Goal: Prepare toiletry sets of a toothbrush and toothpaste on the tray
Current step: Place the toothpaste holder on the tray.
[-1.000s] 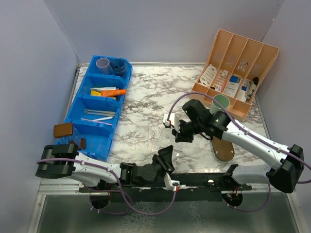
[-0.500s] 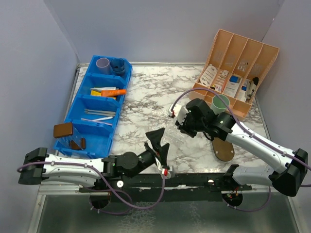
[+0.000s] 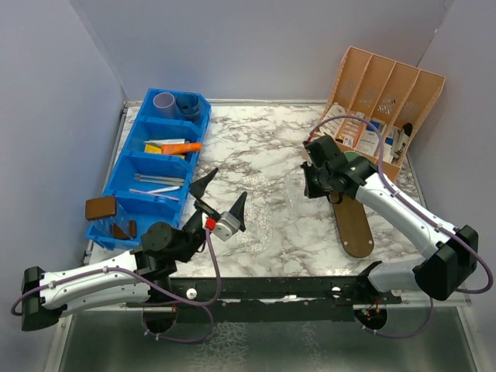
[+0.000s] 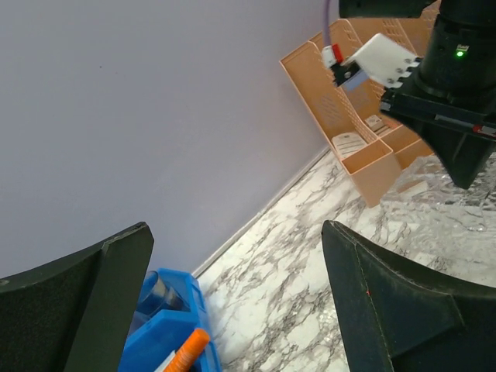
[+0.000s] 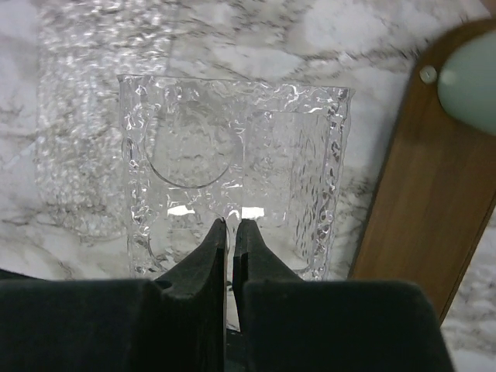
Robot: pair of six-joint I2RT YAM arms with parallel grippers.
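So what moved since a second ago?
The left end effector swung from the near middle toward the blue bin and opened wide, holding nothing. The right end effector, shut on the clear cup, moved right, toward the wooden tray. The bin, the tan organizer and the tray stayed put.

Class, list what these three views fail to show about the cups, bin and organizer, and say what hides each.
- Mint cup: cut by the right wrist view's edge, under the right arm from above; contents unseen.
- Clear cup: from above, partly hidden under the right gripper.
- Blue bin: the left wrist view's bottom edge cuts it off.
- Packets in the organizer: labels too small from above.
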